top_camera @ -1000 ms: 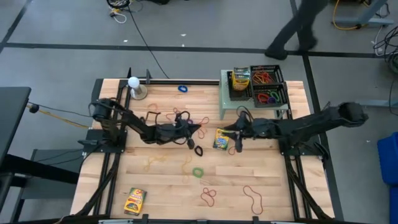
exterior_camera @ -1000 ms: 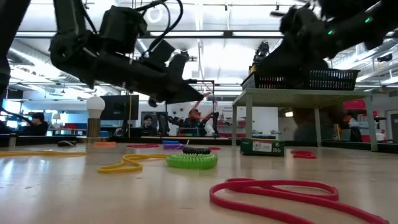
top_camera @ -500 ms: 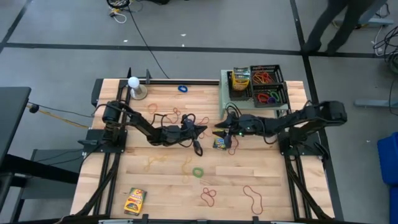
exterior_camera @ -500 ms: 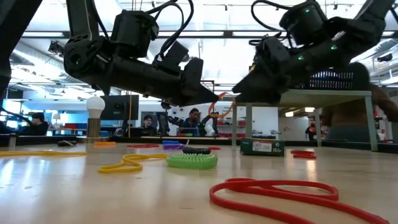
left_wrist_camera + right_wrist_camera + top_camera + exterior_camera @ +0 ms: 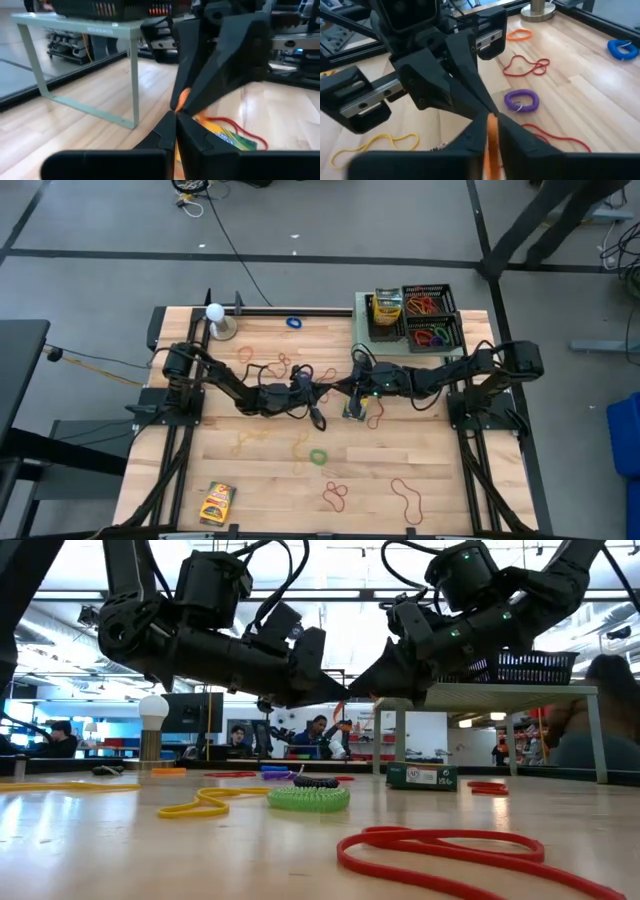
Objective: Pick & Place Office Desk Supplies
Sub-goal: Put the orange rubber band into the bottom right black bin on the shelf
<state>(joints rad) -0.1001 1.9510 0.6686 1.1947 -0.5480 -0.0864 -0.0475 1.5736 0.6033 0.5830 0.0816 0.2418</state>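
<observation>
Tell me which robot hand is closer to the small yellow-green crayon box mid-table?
Right. The right hand hovers just above the yellow-green crayon box; the left hand meets it tip to tip, farther off.

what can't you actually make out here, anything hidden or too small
- Orange rubber band: only a sliver shows between the right gripper fingers; the loop's rest is hidden.
- Whether the shut left gripper also pinches it: wrist views, tips overlap.
- Crayon box: high view, partly under the right arm.
- Black basket: low view, its wall hides the contents.
</observation>
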